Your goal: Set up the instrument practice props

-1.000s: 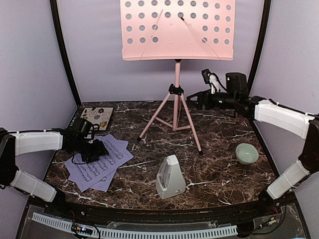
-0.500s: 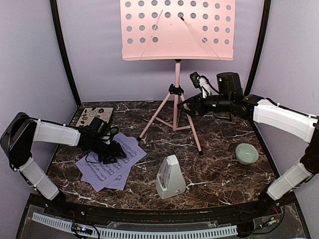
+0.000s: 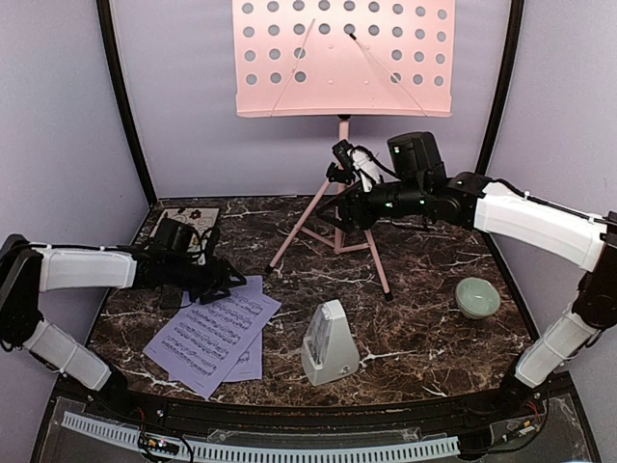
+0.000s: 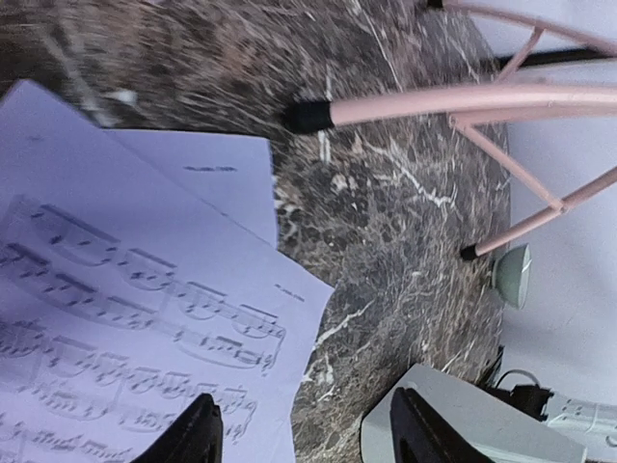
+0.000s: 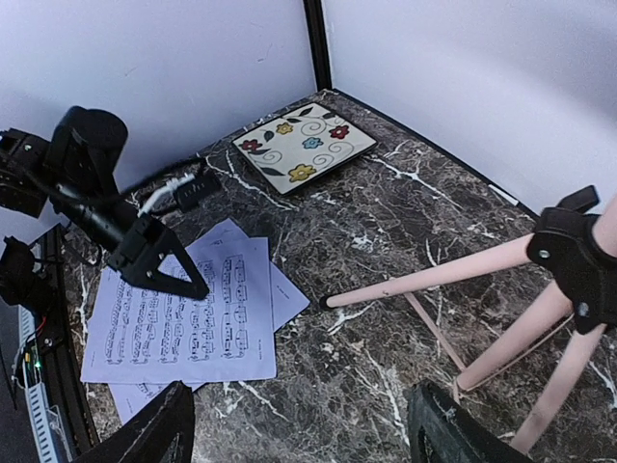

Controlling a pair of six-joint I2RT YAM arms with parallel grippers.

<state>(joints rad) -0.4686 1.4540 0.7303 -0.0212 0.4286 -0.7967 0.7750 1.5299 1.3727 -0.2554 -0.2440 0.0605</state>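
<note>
The pink music stand (image 3: 343, 58) rises at the back on its tripod (image 3: 313, 214), whose legs (image 5: 434, 280) (image 4: 434, 104) rest on the marble. Lavender sheet-music pages (image 3: 212, 333) (image 5: 193, 309) (image 4: 116, 289) lie overlapped at the front left. The grey-white metronome (image 3: 328, 342) (image 4: 463, 420) stands upright at the front middle. My left gripper (image 3: 229, 280) (image 4: 304, 434) (image 5: 159, 265) is open, low at the pages' upper right edge, with nothing between its fingers. My right gripper (image 3: 342, 210) (image 5: 299, 434) hangs open in the air beside the stand's pole, just below the leg hub (image 5: 574, 260).
A floral coaster (image 3: 188, 224) (image 5: 304, 145) lies at the back left corner. A pale green bowl (image 3: 477, 296) (image 4: 511, 275) sits at the right. Lavender walls with black corner posts close in the dark marble table (image 3: 424, 328).
My left gripper has slid right over the pages, which shifted and turned with it, and now sits at their upper edge. My right arm has swung left toward the stand's pole.
</note>
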